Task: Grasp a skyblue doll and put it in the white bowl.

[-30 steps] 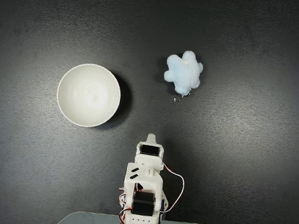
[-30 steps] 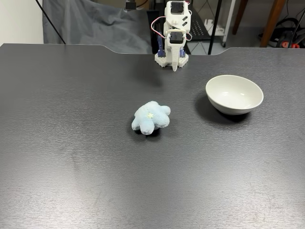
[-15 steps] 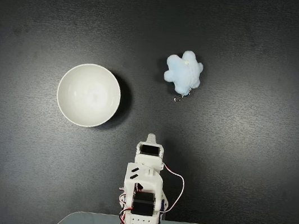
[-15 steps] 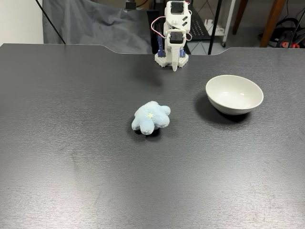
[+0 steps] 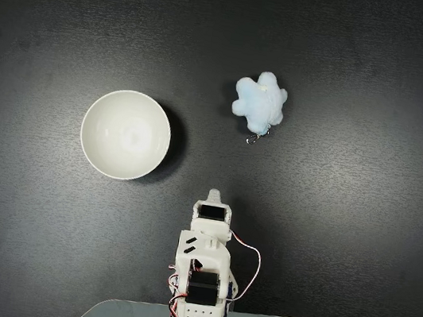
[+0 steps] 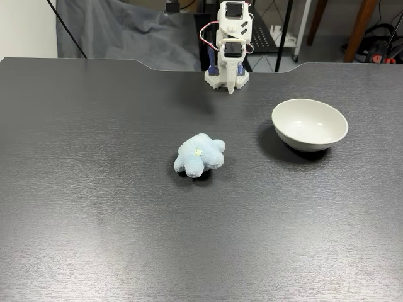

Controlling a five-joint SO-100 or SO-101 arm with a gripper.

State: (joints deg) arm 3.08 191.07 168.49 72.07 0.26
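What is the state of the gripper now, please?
Gripper: folded at the arm's base, empty, apparently closed. The skyblue doll lies apart on the table.

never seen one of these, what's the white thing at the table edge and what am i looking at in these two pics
It is a small white robot arm, folded up at the edge of a dark table. One fixed view looks straight down; the other looks across the table toward the arm. On the table lie a pale blue plush doll and an empty white bowl, apart from each other. The arm's fingers point down near its base, holding nothing; whether they are open is unclear.
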